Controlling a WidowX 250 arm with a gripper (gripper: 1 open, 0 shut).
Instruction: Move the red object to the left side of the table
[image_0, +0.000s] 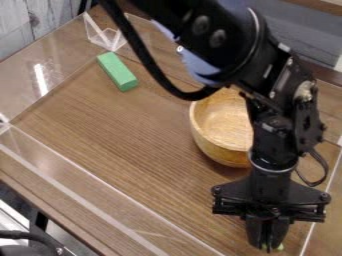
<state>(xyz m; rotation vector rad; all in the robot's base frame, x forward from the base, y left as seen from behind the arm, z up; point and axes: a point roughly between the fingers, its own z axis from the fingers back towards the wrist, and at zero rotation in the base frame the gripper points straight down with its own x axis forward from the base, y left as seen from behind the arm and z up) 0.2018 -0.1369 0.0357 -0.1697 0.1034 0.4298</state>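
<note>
Gripper (271, 234) pinches red object (274, 241); no legible writing.

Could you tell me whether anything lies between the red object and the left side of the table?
Nothing visible does. The tool is shut on the red object at the right front; the wooden bowl sits farther back, the green block at far left.
</note>
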